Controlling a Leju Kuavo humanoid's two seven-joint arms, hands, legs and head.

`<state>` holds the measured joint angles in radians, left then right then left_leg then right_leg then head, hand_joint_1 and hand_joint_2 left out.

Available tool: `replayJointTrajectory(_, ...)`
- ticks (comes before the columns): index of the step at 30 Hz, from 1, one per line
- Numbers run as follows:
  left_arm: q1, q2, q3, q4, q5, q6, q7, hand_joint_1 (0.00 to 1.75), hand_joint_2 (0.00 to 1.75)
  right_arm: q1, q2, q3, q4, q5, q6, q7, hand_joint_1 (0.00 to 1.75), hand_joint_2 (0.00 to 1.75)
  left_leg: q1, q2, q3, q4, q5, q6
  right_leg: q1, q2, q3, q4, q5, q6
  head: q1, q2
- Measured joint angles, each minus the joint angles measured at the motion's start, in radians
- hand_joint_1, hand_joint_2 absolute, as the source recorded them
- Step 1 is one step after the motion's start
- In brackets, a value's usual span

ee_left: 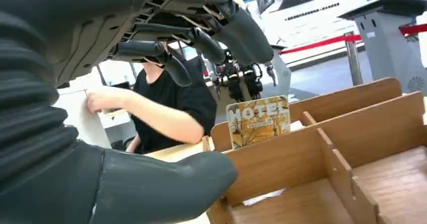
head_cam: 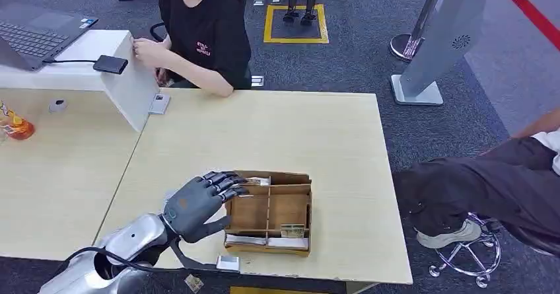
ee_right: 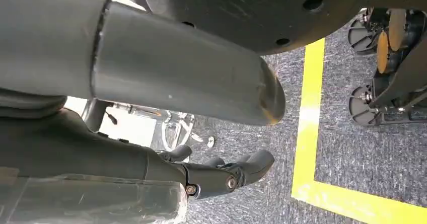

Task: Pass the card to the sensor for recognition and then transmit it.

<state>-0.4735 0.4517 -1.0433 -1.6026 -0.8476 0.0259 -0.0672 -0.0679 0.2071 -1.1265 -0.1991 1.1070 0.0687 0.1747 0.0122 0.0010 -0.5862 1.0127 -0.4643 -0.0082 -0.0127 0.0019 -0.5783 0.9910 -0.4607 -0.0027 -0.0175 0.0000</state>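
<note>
A wooden divided box [head_cam: 269,209] sits near the table's front edge. A card printed HOTEL [ee_left: 258,121] stands upright in its far left compartment [head_cam: 257,181]; more cards [head_cam: 267,242] lie in the near compartments. My left hand [head_cam: 197,205] hovers at the box's left side with its fingers [ee_left: 201,38] spread above the HOTEL card and the thumb [ee_left: 151,189] outside the wall; it holds nothing. The black sensor [head_cam: 110,64] lies on the raised white desk at the far left. My right hand [ee_right: 216,176] hangs over the floor, its fingers loose and holding nothing.
A person in a black shirt [head_cam: 205,33] sits behind the table, with a hand by the white desk panel [head_cam: 129,89]. A laptop [head_cam: 33,39] and an orange bottle [head_cam: 16,129] stand at the left. Another person [head_cam: 495,188] sits at the right. A small white part of my left arm shows at the table's front edge.
</note>
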Motion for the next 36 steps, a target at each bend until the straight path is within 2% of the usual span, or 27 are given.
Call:
replayJointTrajectory(5,-0.029,0.032,-0.01,-0.017,0.036,-0.049,-0.021,0.44,1.75,0.0,0.0,0.0,0.0,0.002,0.005,0.0,0.0,0.0,0.0,0.0,0.0,0.0,0.0,0.0,0.0,0.0,0.0,0.0,0.0,0.0,0.0,0.0)
replayJointTrajectory(9,-0.056,0.075,-0.019,-0.04,0.067,-0.09,-0.039,0.44,1.75,0.0,-0.001,0.0,0.0,0.004,0.006,0.0,0.0,0.0,0.0,0.0,0.0,0.0,0.0,0.0,0.0,0.0,0.0,0.0,0.0,0.0,0.0,0.0)
replayJointTrajectory(18,-0.067,0.105,-0.027,-0.058,0.078,-0.105,-0.045,0.44,1.75,0.0,-0.001,0.0,-0.001,0.008,0.007,0.0,0.0,0.0,0.0,0.0,0.0,0.0,0.0,0.0,0.0,0.0,0.0,0.0,0.0,0.0,0.0,0.0)
replayJointTrajectory(26,-0.133,0.152,-0.051,-0.084,0.219,-0.238,-0.114,0.51,1.75,-0.001,-0.004,0.0,-0.003,0.013,0.008,-0.001,0.0,0.0,0.0,0.0,0.0,0.0,0.0,0.0,0.0,0.0,0.0,0.0,0.0,0.0,0.0,0.0)
replayJointTrajectory(29,-0.169,0.171,-0.067,-0.098,0.281,-0.278,-0.134,0.47,1.75,-0.001,-0.007,0.0,-0.004,0.018,0.008,0.0,0.0,0.0,0.0,0.0,0.0,0.0,0.0,-0.001,0.0,0.0,0.0,0.0,0.0,0.0,0.0,0.0)
replayJointTrajectory(31,-0.178,0.179,-0.073,-0.105,0.308,-0.281,-0.142,0.42,1.75,-0.001,-0.007,0.0,-0.005,0.021,0.008,0.004,0.0,0.0,0.0,0.0,0.0,0.0,0.0,-0.001,0.0,0.0,0.0,0.0,0.0,0.0,0.0,0.0)
replayJointTrajectory(36,-0.174,0.21,-0.083,-0.125,0.342,-0.264,-0.149,0.42,1.75,-0.001,-0.008,0.0,-0.005,0.022,0.009,0.006,0.0,0.0,0.0,0.0,0.0,0.0,0.0,-0.001,0.0,0.0,0.0,0.0,0.0,0.0,0.0,0.0)
